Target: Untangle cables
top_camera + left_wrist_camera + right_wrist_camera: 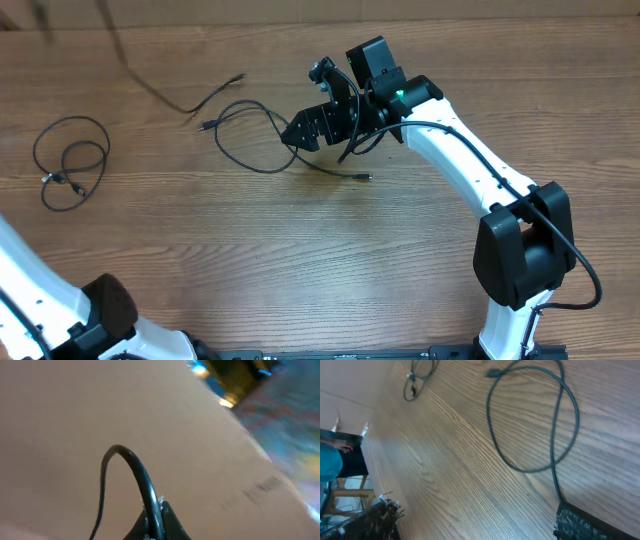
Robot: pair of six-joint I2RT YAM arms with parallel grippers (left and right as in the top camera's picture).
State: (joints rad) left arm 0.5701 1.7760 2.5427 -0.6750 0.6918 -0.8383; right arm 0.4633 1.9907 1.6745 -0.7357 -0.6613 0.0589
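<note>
Coiled cable point(70, 160) sits far left on the desk point(300, 260), left end effector point(152, 525) pinched on a raised cable point(142, 480), right end effector point(305, 132) spread at the looped cable point(250, 140): a hasty tug could drag the raised one across that loop and knot them.

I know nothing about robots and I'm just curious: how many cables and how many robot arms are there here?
Black cables: 3, namely the coiled cable, the looped cable and the long cable
Robot arms: 2, namely the left arm and the right arm
Total: 5
</note>
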